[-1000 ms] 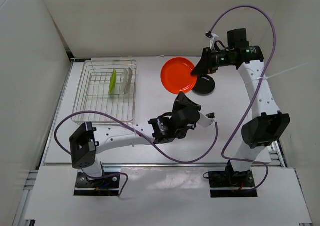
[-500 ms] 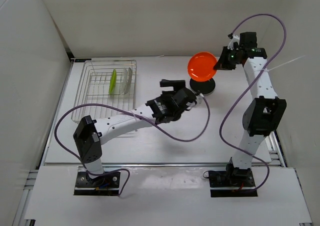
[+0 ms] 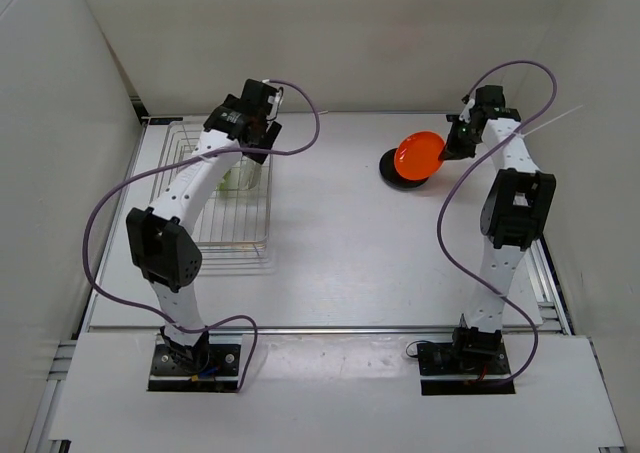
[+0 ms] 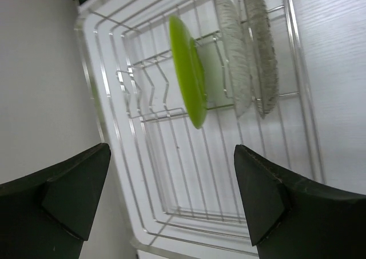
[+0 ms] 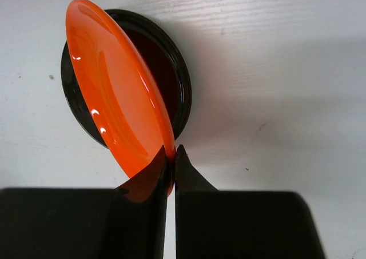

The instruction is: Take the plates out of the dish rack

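Overall, the white table (image 3: 330, 253) carries the work, with both arms reaching toward its far half.

Dish rack (image 3: 240, 235): silver wire basket on the table's left side, well apart from the plates on the right. In the left wrist view its grid floor and raised sides (image 4: 171, 179) fill most of the frame.

Left arm: extended over the far end of the rack, with the left gripper (image 3: 250, 123) above the plates standing there. Right arm: reaching to the far right of the table.

Plates in the rack: the lime green plate (image 4: 189, 79) stands on edge in the wire slots. Just beside it, on the side toward the table's middle, stands the clear plate (image 4: 231, 59), also on edge. A second clear ribbed outline shows next to that; I cannot tell whether it is a separate piece.

Plates out of the rack: the black plate (image 3: 395, 173) lies flat on the table. The orange-red plate (image 3: 418, 153) is tilted steeply over it; contact between the two cannot be confirmed.

Left gripper (image 4: 171, 156): jaws spread wide, nothing between them, clear of both racked plates.

Right gripper (image 5: 171, 162): jaws nearly closed, pinching the near rim of the orange-red plate (image 5: 114, 82) above the black plate (image 5: 171, 76).
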